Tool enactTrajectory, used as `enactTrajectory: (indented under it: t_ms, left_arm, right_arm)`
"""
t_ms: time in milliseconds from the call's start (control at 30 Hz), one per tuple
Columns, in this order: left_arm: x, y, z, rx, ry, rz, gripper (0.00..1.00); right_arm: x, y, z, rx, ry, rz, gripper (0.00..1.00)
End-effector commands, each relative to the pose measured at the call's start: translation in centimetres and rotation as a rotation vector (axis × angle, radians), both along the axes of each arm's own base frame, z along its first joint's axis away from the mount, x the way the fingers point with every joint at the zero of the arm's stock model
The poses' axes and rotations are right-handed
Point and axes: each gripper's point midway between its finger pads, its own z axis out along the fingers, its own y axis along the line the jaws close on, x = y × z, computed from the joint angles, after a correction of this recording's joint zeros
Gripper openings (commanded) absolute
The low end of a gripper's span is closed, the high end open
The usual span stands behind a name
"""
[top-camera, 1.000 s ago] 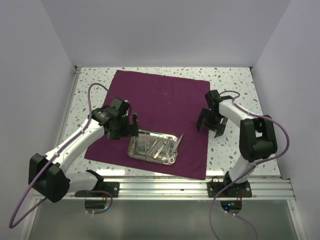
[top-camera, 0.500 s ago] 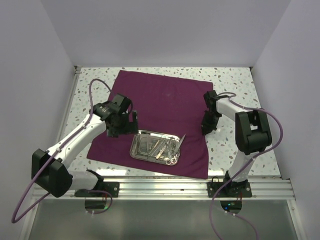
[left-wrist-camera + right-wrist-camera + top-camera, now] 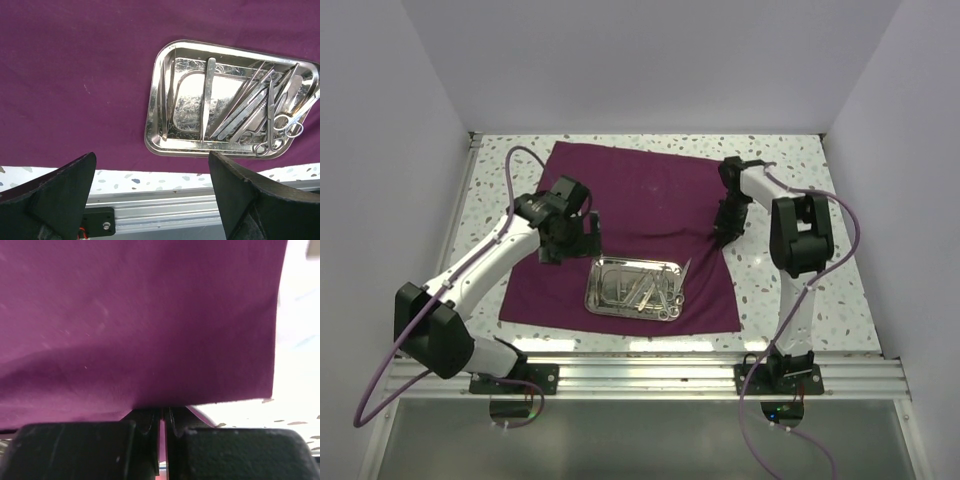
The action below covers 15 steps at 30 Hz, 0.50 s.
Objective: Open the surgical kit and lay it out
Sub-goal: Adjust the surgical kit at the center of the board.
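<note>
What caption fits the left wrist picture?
Open left gripper near a shiny rectangular steel tray of silver instruments on dark purple cloth.

Cloth wrap: dark maroon, unfolded and spread nearly flat, slightly skewed.
Steel tray: shiny, rectangular with rounded corners, set flat on the near middle of the cloth.
Forceps: thin, silver, ring-handled, piled crosswise in the tray's right half, rings toward its near right corner.
Tweezers: laid lengthwise along the tray's left side.
</note>
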Motion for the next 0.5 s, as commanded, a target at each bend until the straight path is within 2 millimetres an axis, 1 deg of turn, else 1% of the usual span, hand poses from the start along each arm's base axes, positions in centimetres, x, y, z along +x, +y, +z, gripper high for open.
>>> enactTrajectory:
  t_ms: [0, 67, 100, 133, 167, 200, 233, 267, 300, 367, 400, 433, 467]
  left_arm:
    - [0.9, -0.5, 1.3, -0.01, -0.028, 0.005, 0.97]
    - [1.1, -0.7, 1.4, -0.013, -0.029, 0.001, 0.97]
    - [1.2, -0.7, 1.4, -0.012, -0.029, -0.001, 0.97]
    - [1.3, -0.8, 1.3, -0.011, -0.026, -0.004, 0.97]
    - [1.5, -0.9, 1.5, -0.016, -0.033, -0.008, 0.97]
    - [1.5, -1.1, 1.5, -0.022, -0.03, -0.012, 0.97]
    - [1.6, -1.2, 1.4, -0.023, -0.024, -0.017, 0.97]
    - [1.8, -1.4, 1.7, -0.025, -0.029, -0.026, 0.97]
    - [1.9, -1.5, 1.8, -0.029, -0.028, -0.032, 0.97]
    - [2.2, -1.6, 2.3, -0.02, -0.034, -0.045, 0.97]
    - [2.4, -1.4, 2.4, -0.012, -0.041, -0.046, 0.97]
    - [2.6, -1.4, 2.6, -0.008, -0.052, -0.048, 0.97]
    - [2.7, -1.3, 2.7, 0.0, -0.058, -0.052, 0.97]
  right_arm:
    - [6.4, 0.0, -1.8, -0.013, -0.179, 0.005, 0.0]
    - [7.5, -0.1, -1.0, -0.028, -0.197, 0.013, 0.0]
    - [9.2, 0.2, 0.1, -0.017, -0.246, 0.019, 0.0]
    - [10.0, 0.4, 0.5, -0.011, -0.267, 0.027, 0.0]
    - [10.4, 0.5, -0.1, -0.005, -0.256, 0.03, 0.0]
    - [12.4, 1.0, 1.2, 0.011, -0.31, 0.032, 0.0]
    - [13.3, 1.2, 1.6, 0.015, -0.332, 0.05, 0.0]
    - [14.1, 1.2, 0.8, 0.014, -0.335, 0.056, 0.0]
    - [15.5, 1.5, 2.1, 0.021, -0.377, 0.057, 0.0]
    - [16.0, 1.3, 2.3, 0.016, -0.376, 0.074, 0.0]
    - [16.0, 1.1, 2.6, 0.013, -0.379, 0.075, 0.0]
    - [15.7, 0.9, 2.8, 0.013, -0.371, 0.072, 0.0]
    - [13.9, 0.6, 1.8, 0.006, -0.314, 0.075, 0.0]
